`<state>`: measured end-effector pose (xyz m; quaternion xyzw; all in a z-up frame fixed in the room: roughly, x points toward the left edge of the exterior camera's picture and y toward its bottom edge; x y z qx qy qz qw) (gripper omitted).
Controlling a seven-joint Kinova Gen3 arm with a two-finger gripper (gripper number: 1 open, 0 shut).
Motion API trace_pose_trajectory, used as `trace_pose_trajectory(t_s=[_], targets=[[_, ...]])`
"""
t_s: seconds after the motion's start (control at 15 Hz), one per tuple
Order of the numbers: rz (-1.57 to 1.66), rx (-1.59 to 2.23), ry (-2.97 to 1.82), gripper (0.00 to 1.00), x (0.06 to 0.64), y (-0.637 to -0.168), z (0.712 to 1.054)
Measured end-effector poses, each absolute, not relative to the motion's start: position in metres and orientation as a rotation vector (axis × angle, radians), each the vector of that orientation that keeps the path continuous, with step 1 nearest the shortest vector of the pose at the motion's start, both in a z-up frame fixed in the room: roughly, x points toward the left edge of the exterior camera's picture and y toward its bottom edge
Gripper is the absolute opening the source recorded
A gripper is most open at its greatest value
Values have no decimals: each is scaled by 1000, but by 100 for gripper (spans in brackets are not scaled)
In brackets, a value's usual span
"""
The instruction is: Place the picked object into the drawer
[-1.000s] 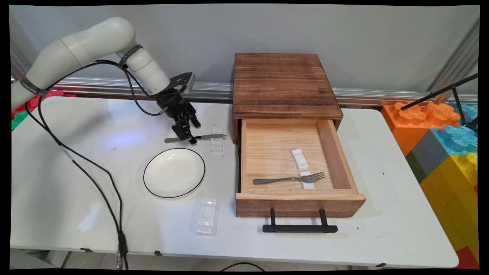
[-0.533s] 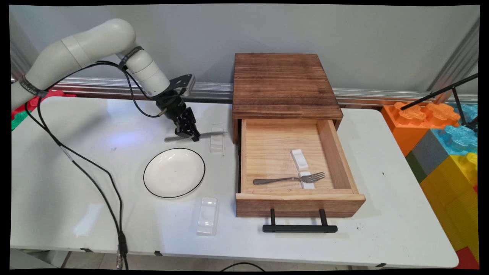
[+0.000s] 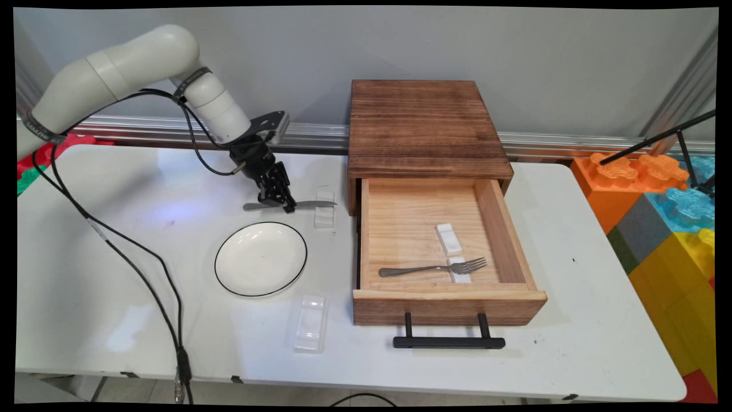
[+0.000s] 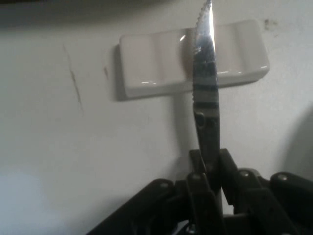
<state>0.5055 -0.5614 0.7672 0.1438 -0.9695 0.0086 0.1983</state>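
— White table [image 3: 114,274] against a grey wall [image 3: 514,51], was it? What were the jaws doing?

— They were clamped on a knife [image 3: 309,203]. The gripper [image 3: 279,201] held it near the middle, handle sticking out to the left, blade pointing right toward the drawer box. In the hand view the fingers [image 4: 228,169] pressed both narrow edges of the knife [image 4: 206,93], and its serrated edge faced left in that picture.

— Where was the blade's end?

— Over a small white rest [image 3: 325,209] on the table; from the hand camera the blade crossed the rest [image 4: 156,63] near its middle. I could not tell whether the blade touched it or hung just above.

— What lay around that?

— A plate [image 3: 261,258] with a dark rim, just nearer the camera than the knife. A second, clear-looking rest [image 3: 310,322] lay near the front edge, beside the drawer's front.

— And the drawer?

— A wooden box [image 3: 426,123] stood at the back, its drawer [image 3: 452,309] pulled out, black handle [image 3: 449,342] in front. Inside lay a fork [image 3: 432,268], tines right, its neck on a white rest [image 3: 460,273], with another white rest [image 3: 448,238] just behind it.

— Anything else?

— Big coloured blocks [image 3: 669,217] stood off the table's right end.
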Motion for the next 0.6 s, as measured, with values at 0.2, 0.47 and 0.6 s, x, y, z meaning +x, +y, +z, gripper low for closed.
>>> trace_pose_trajectory(t_s=[0.2,0.47,0.6], targets=[[25,408,-2713,0,509,-560,779],[11,431,-2703,0,513,-555,808],[-1,439,-2697,0,513,-551,823]])
